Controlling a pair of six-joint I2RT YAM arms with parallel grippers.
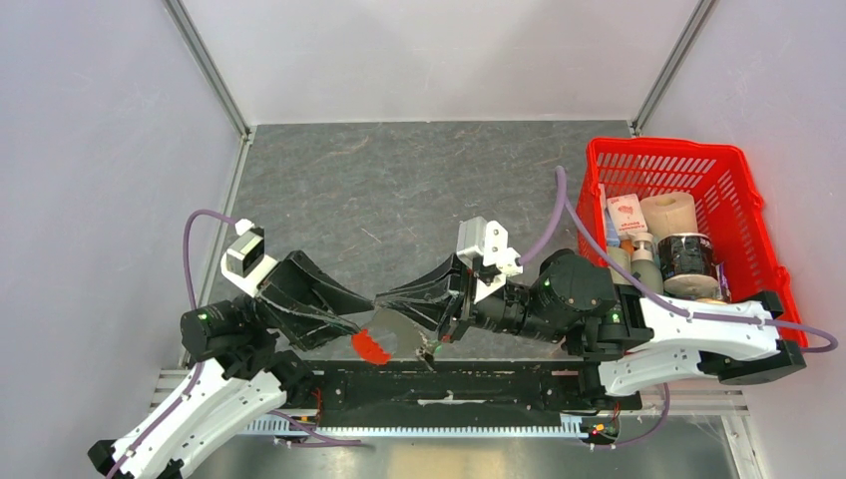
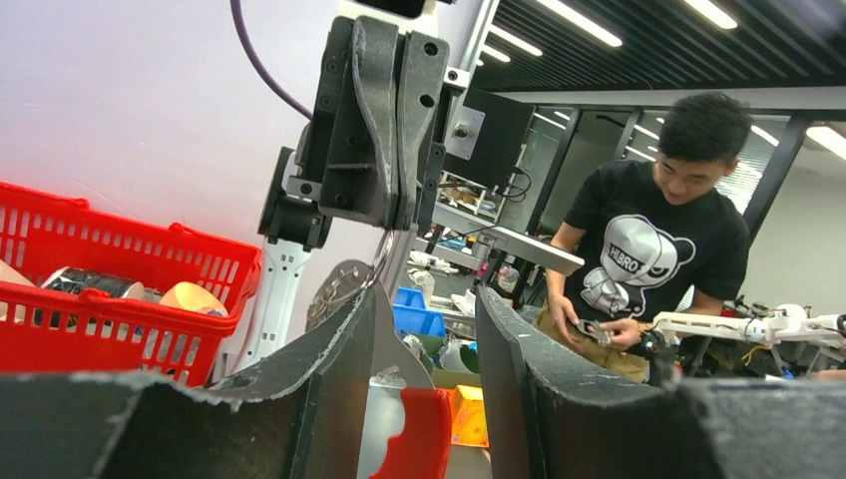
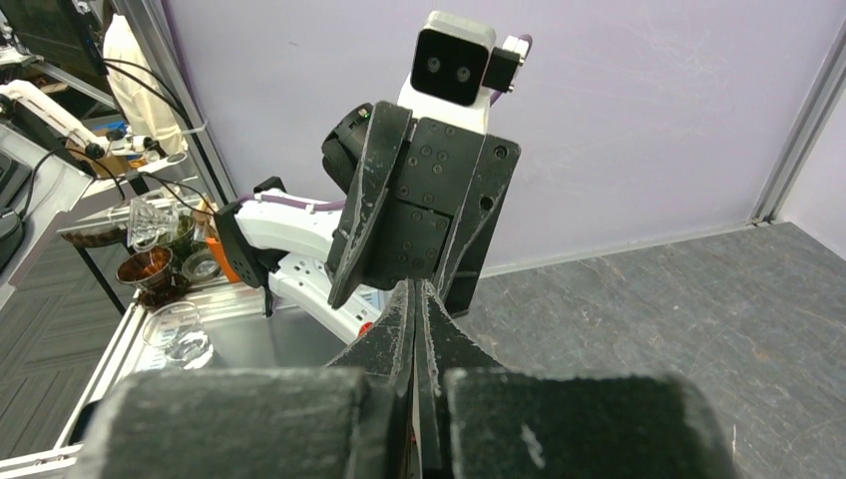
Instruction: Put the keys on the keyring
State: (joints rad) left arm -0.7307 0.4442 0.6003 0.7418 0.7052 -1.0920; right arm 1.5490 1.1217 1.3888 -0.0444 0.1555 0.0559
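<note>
Pinches keyring point(image 2: 382, 261) in right claw point(image 3: 413, 299); holds left claw point(image 2: 424, 309) open, tip to tip; dangles red fob point(image 1: 371, 346) over desk's point(image 1: 399, 180) near edge.

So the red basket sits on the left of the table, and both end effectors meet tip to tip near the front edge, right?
No: the red basket sits on the right of the table, per the top external view; the rest holds.

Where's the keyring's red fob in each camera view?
Top external: red fob, low centre of the picture.
Left wrist: bottom centre edge.
Right wrist: not in view.
Shared landmark: red basket, far right in top external, far left in left wrist; absent from right wrist.
</note>
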